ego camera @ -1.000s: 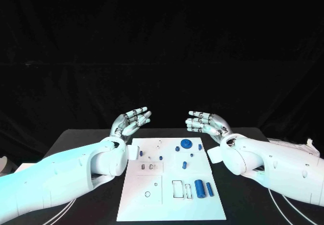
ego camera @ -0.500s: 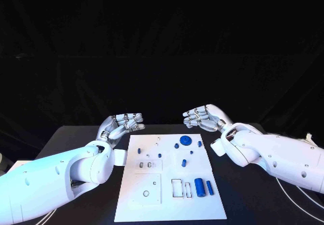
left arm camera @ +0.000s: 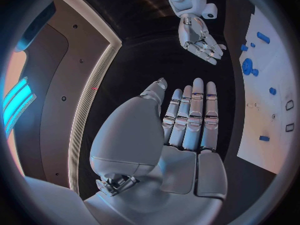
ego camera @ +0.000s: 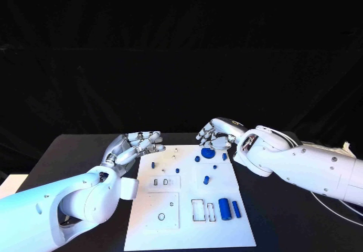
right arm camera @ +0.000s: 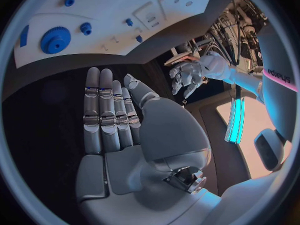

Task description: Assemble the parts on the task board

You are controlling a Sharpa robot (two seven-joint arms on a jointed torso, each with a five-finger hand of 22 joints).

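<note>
Lying near right robot hand (ego camera: 217,135) — blue gear (ego camera: 208,153)

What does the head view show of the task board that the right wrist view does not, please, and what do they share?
Only the head view shows the near end of the task board, with the large blue cylinder, the slimmer blue rod beside it and the outlined slots. Only the right wrist view shows the right hand from behind, fingers bent in toward the thumb, holding nothing. Both show the blue gear at the board's far end, small blue pegs and the left hand, open beside the board.
</note>
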